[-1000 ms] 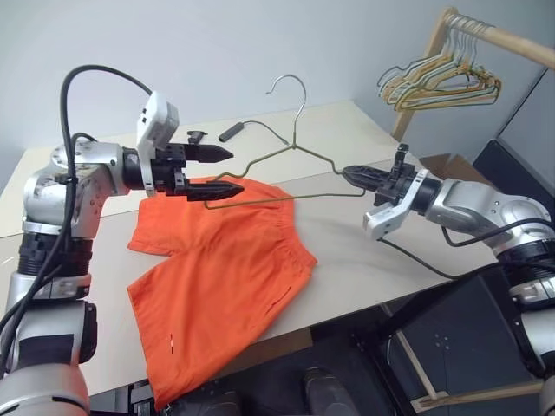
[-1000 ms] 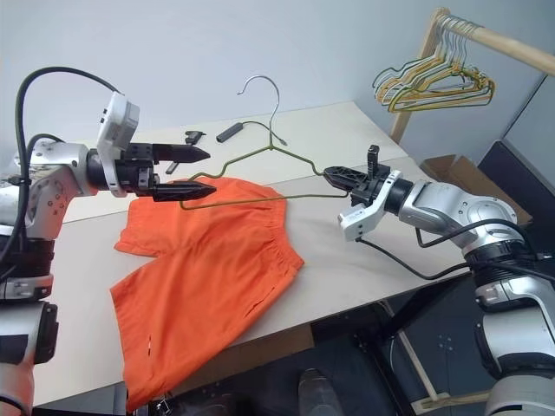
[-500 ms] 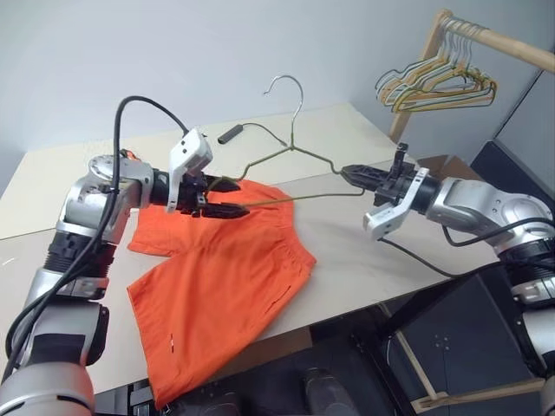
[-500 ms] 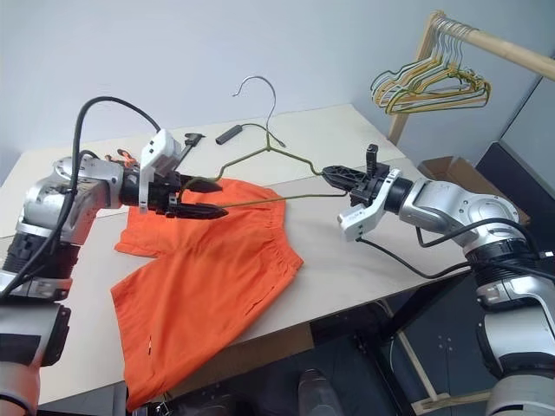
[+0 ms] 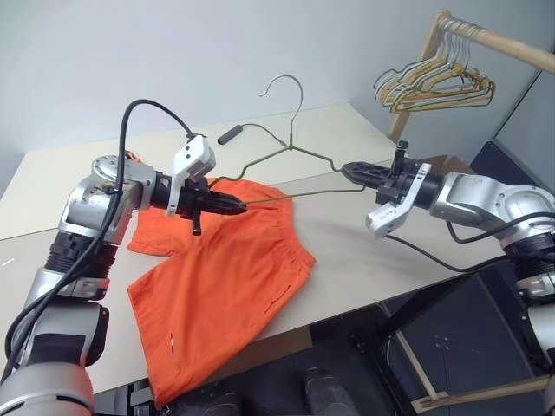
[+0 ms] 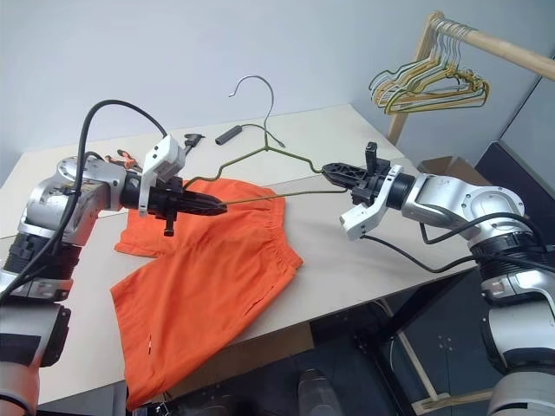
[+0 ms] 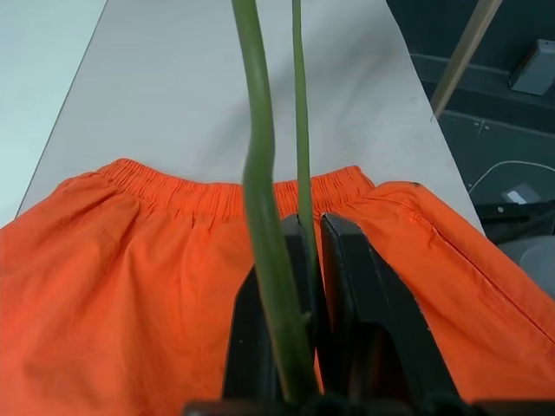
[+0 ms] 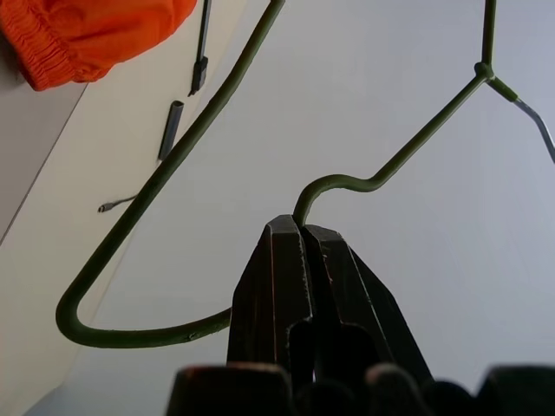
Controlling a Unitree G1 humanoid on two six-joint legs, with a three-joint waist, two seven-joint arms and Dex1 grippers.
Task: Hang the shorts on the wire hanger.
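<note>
Orange shorts lie flat on the worktop. Above them, the hanger is held up in the air, hook at 12 o'clock. At 9 o'clock, the left gripper has its jaws clamped on one corner of the hanger. At 3 o'clock, the right gripper has its jaws clamped on the other corner.

Silver metal arms, black cables, white wrist housings, black-fingered left gripper.
</note>
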